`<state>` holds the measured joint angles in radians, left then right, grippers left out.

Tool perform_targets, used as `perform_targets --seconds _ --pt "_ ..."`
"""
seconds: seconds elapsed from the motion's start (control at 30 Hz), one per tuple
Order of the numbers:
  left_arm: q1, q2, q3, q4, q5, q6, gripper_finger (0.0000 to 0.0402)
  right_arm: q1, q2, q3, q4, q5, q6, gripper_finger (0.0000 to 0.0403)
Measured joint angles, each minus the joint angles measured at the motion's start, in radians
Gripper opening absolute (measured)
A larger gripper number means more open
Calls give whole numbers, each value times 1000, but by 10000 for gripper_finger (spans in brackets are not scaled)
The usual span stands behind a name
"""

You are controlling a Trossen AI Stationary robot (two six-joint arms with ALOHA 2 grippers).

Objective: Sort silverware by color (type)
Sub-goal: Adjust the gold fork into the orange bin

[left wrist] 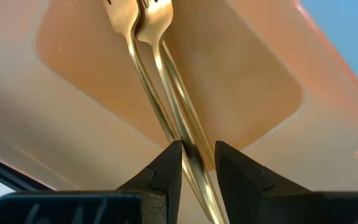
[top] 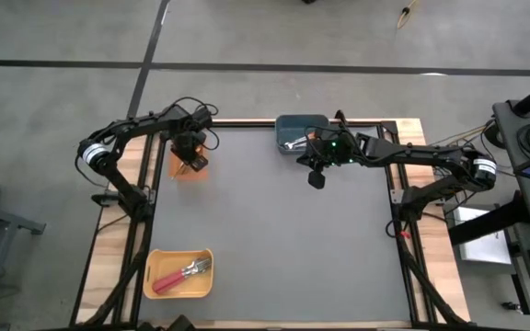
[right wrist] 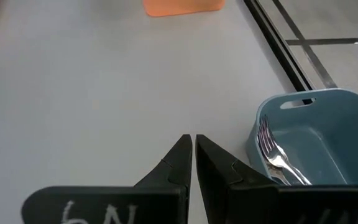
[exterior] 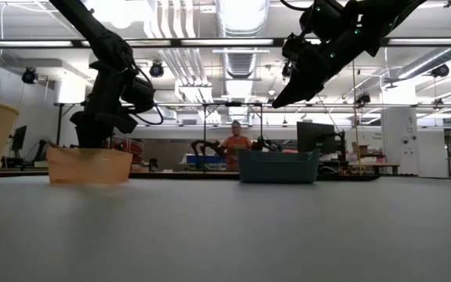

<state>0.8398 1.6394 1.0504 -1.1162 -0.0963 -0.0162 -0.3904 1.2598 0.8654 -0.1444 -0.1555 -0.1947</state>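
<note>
Left gripper (left wrist: 197, 163) low over the orange bin (top: 190, 165), jaws narrowly parted around the shafts of two gold forks (left wrist: 160, 81); hard to tell whether pinched or just released. Tines lying down in the bin.

Right gripper (right wrist: 194, 158) fully closed, empty, hanging above the mat just beside the blue bin (right wrist: 328, 134), with silver forks (right wrist: 272, 152) inside. Red-handled forks (top: 180, 273) in the yellow bin (top: 178, 274).

Probably light, stiff, thin and slick metal; prone to pivoting in a pinch. Best taken across mid-shaft, near balance, one at a time, since paired shafts may slip past each other.
</note>
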Motion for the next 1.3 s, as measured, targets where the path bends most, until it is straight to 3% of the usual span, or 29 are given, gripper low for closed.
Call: perform_targets --seconds 0.93,1.2,1.3 --pt "0 -1 0 2 -1 -1 75 0 0 0 0 0 -6 13" --pt "0 -2 0 -1 -10 -5 12 0 0 0 0 0 -7 13" --pt "-1 -2 1 1 -3 -7 6 0 0 0 0 0 -7 13"
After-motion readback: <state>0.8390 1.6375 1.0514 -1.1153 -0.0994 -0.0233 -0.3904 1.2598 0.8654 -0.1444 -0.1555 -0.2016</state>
